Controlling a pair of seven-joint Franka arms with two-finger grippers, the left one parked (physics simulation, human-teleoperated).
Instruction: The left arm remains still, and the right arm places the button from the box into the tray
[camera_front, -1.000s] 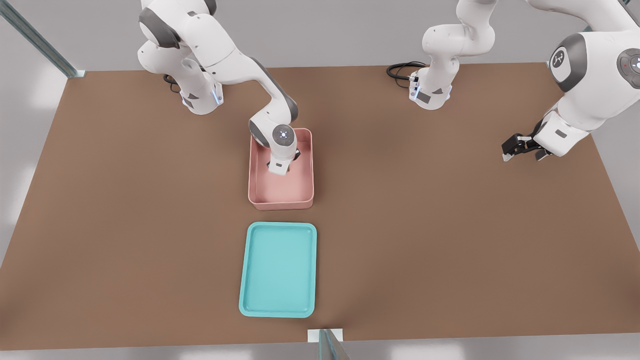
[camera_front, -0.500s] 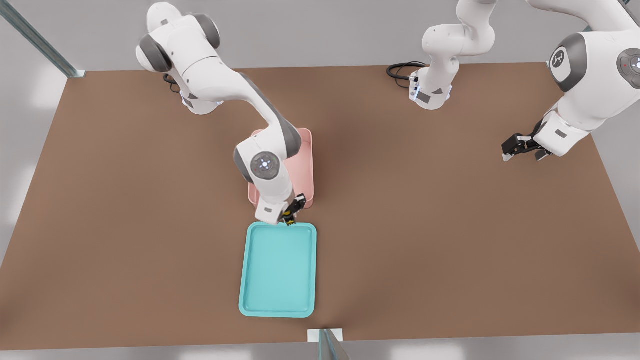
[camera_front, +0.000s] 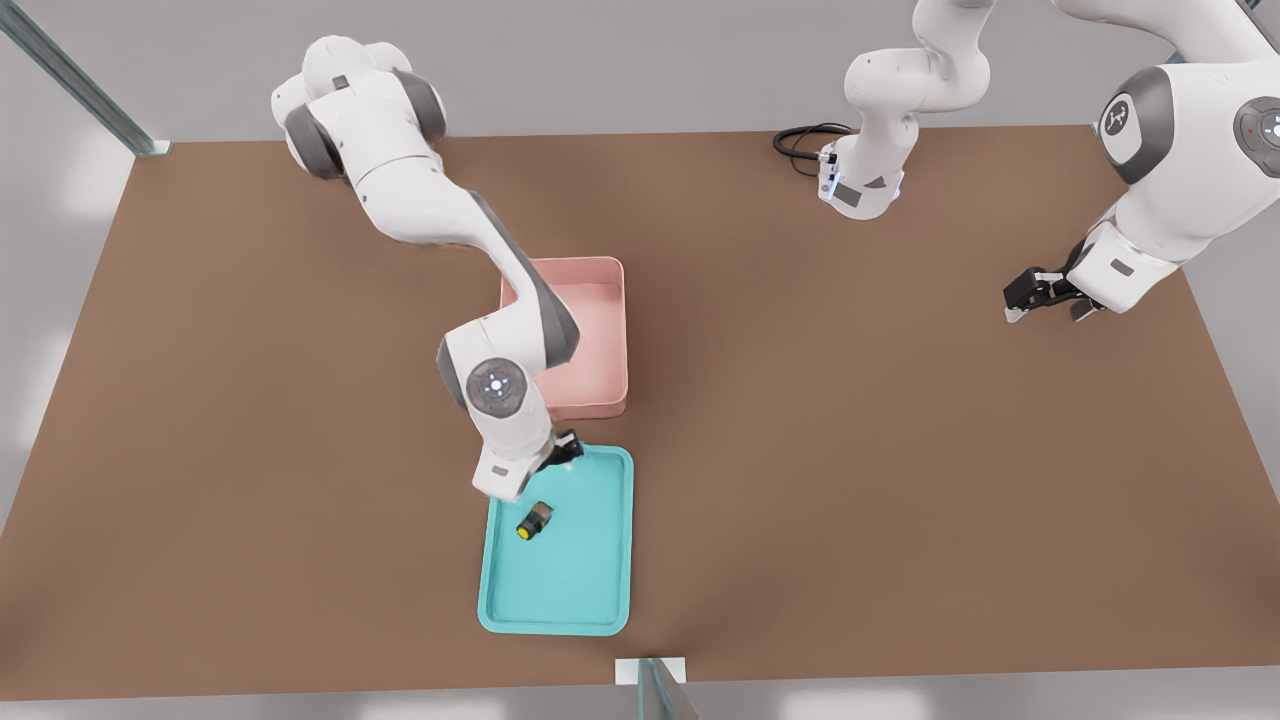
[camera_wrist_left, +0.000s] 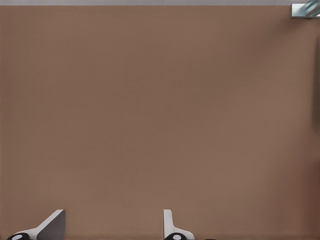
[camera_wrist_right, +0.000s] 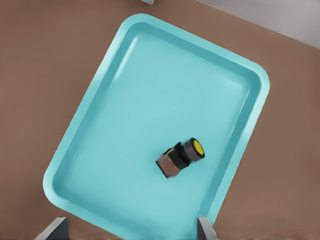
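A: The button (camera_front: 535, 521) comes last here, being the smallest thing. What is largest?

B: The brown tabletop (camera_front: 900, 450). Everything stands on it.

A: And after that?

B: The right arm (camera_front: 430, 215), white with grey joint covers. It reaches from the far corner on the front view's left, over the box, down toward the tray.

A: The tray and box?

B: The teal tray (camera_front: 605, 560) lies near the front edge. The pink box (camera_front: 600, 395) sits just behind it, close but apart, with tall walls; its visible floor is bare.

A: Where is the hand?

B: The hand (camera_front: 562, 457) hangs above the tray's far end, nearest the box. Its two fingers (camera_wrist_right: 206, 229) are spread wide apart and grip nothing.

A: Now the button.

B: It lies on its side on the tray floor, below the hand and clear of it. Its black body and yellow cap show plainly in the wrist view (camera_wrist_right: 181, 157), nearer one long rim than the other.
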